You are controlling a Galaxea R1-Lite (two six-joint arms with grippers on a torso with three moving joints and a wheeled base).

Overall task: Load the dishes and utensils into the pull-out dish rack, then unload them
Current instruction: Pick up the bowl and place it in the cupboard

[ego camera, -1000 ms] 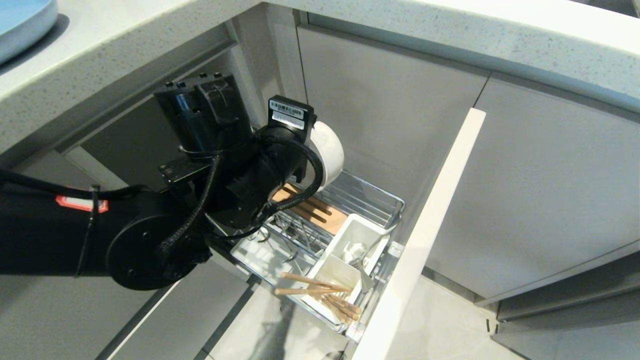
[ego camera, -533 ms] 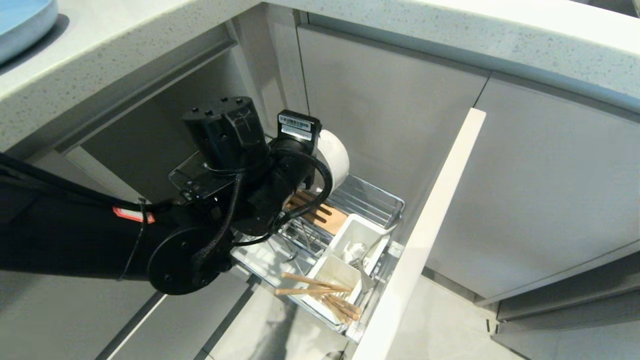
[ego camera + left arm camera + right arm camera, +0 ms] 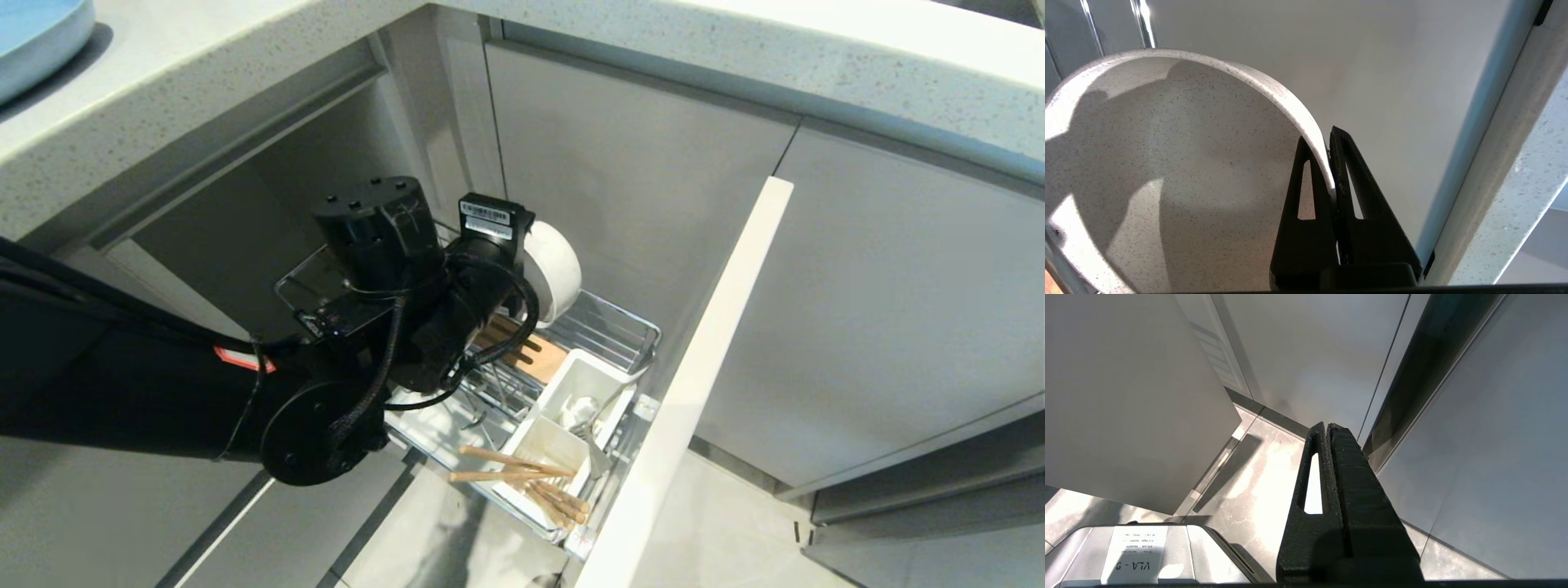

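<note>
My left gripper (image 3: 1321, 141) is shut on the rim of the small white bowl (image 3: 1167, 163), one finger inside it and one outside. In the head view the bowl (image 3: 557, 265) hangs tilted on its side just above the back end of the pull-out dish rack (image 3: 608, 322), with the arm's wrist hiding the fingers. Wooden chopsticks (image 3: 514, 474) and a silver spoon (image 3: 594, 420) stand in the rack's white caddy (image 3: 571, 384). The pale blue plate (image 3: 33, 33) lies on the counter at the far left. My right gripper (image 3: 1327, 430) is shut and empty, parked over the floor.
The rack's front panel (image 3: 702, 367) stands pulled out to the right of the basket. A slotted wooden strip (image 3: 535, 353) and upright chrome prongs (image 3: 490, 392) lie below the left wrist. Grey cabinet doors (image 3: 637, 180) close in behind, and the counter edge (image 3: 204, 106) overhangs the arm.
The left arm has moved down and to the right, carrying the bowl lower toward the back of the rack. The right arm has stayed still.
</note>
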